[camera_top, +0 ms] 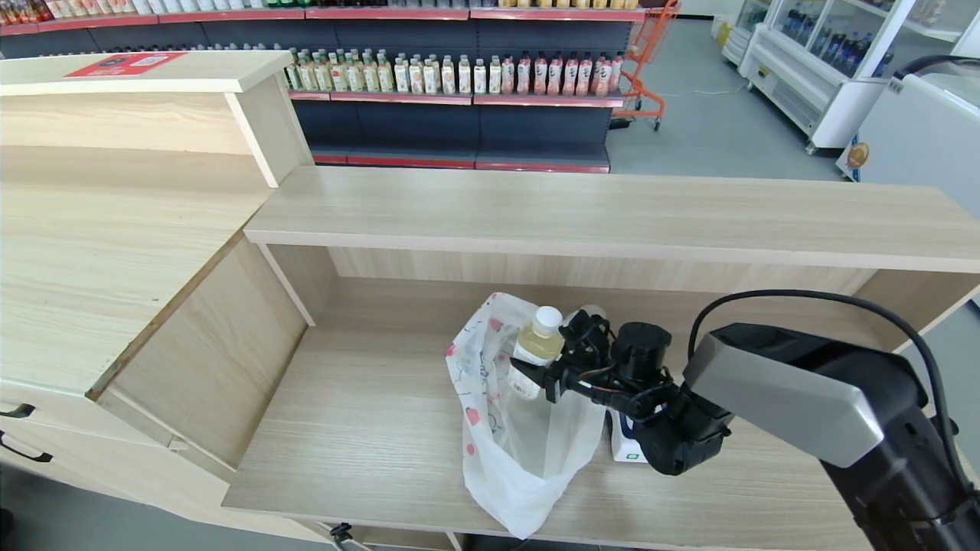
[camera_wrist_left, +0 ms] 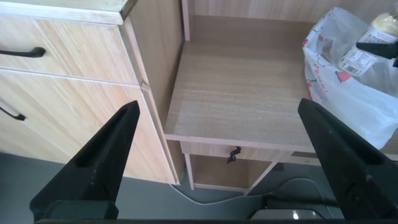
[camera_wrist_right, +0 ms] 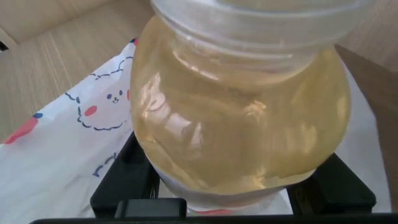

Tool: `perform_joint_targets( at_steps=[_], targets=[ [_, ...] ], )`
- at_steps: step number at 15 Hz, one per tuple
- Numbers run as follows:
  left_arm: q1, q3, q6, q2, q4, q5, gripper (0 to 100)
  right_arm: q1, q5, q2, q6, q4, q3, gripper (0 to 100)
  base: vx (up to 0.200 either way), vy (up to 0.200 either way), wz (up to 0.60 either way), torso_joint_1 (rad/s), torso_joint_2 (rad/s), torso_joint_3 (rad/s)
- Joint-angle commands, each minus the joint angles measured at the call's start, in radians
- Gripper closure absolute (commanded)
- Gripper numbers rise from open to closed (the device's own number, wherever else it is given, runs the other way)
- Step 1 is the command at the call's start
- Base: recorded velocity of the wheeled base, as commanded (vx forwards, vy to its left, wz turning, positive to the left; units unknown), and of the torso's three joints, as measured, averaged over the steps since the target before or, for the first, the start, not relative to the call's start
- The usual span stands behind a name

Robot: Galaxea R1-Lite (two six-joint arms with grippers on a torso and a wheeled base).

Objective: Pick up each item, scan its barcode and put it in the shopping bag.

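A bottle point(camera_top: 536, 346) of pale yellow drink with a white cap stands upright in the mouth of the white printed shopping bag point(camera_top: 521, 451), on the lower counter shelf. My right gripper point(camera_top: 534, 376) is shut on the bottle's body from the right side. In the right wrist view the bottle point(camera_wrist_right: 242, 124) sits between the black fingers point(camera_wrist_right: 127, 183), with the bag point(camera_wrist_right: 74, 137) beneath it. My left gripper point(camera_wrist_left: 217, 168) is open and holds nothing, raised at the shelf's front left, by the drawers. From there the bag point(camera_wrist_left: 348, 93) and the bottle point(camera_wrist_left: 365, 50) appear farther off.
A small white box point(camera_top: 624, 448) stands on the shelf point(camera_top: 367, 428) just right of the bag, partly behind my right wrist. The upper counter top point(camera_top: 612, 214) overhangs the back. A cabinet with drawers point(camera_wrist_left: 56, 93) bounds the left. Bare shelf lies left of the bag.
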Motion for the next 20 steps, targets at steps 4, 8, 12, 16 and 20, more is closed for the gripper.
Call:
perform_joint_targets(
  at_steps=[4, 8, 12, 16, 20],
  targets=[
    [0.0, 0.0, 0.0, 0.0, 0.0, 0.0, 0, 0.021, 0.0, 0.116, -0.024, 0.016, -0.132, 100, 0.0, 0.0, 0.0, 0.0, 0.0, 0.0],
    [0.0, 0.0, 0.0, 0.0, 0.0, 0.0, 0, 0.028, -0.004, 0.153, -0.068, 0.023, -0.168, 100, 0.0, 0.0, 0.0, 0.0, 0.0, 0.0],
    [0.0, 0.0, 0.0, 0.0, 0.0, 0.0, 0, 0.008, -0.004, 0.14, -0.082, 0.017, -0.135, 0, 0.0, 0.0, 0.0, 0.0, 0.0, 0.0],
    [0.0, 0.0, 0.0, 0.0, 0.0, 0.0, 0, 0.006, -0.003, -0.053, 0.053, 0.027, -0.069, 0, 0.0, 0.0, 0.0, 0.0, 0.0, 0.0],
    [0.0, 0.0, 0.0, 0.0, 0.0, 0.0, 0, -0.083, -0.003, -0.344, 0.116, 0.074, 0.167, 0, 0.0, 0.0, 0.0, 0.0, 0.0, 0.0]
  ],
)
